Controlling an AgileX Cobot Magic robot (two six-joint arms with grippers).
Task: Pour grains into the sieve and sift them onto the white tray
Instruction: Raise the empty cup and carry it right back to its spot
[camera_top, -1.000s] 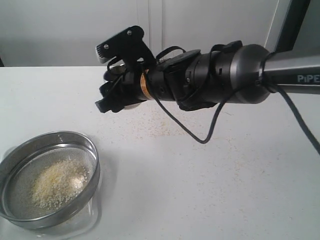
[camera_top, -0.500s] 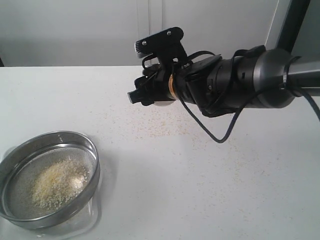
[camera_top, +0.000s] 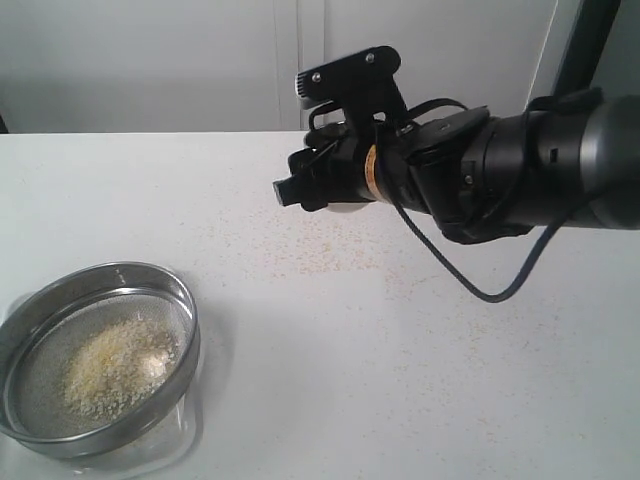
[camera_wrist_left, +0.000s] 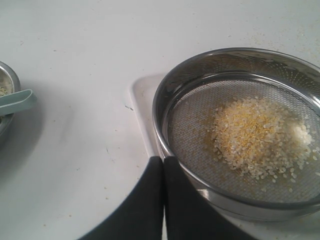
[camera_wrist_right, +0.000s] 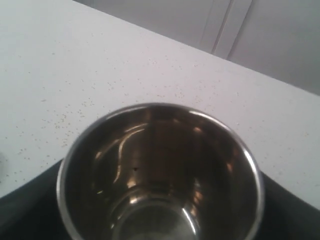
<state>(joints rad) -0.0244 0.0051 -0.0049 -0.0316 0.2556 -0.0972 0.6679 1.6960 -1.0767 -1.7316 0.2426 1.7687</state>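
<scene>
The sieve (camera_top: 120, 268), round with a steel rim and grey mesh, sits at the table's near left on the white tray (camera_wrist_left: 141, 102). A golden heap of grains (camera_top: 115, 365) lies in it; the grains (camera_wrist_left: 260, 135) also show in the left wrist view. My left gripper (camera_wrist_left: 163, 160) is shut with nothing in it, its tips just beside the sieve's rim (camera_wrist_left: 170, 95). My right gripper (camera_top: 305, 186) hovers above the table's middle, shut on a small steel cup (camera_wrist_right: 160, 165) whose inside looks empty. Its dark fingers (camera_wrist_right: 30, 205) flank the cup.
Stray grains (camera_top: 310, 255) are scattered over the white table under the right arm. In the left wrist view, another steel bowl with a pale green handle (camera_wrist_left: 15, 101) stands apart from the sieve. A wall closes the table's far edge.
My right arm has carried the cup to the right, away from the sieve. The sieve, grains and left gripper have stayed put.
</scene>
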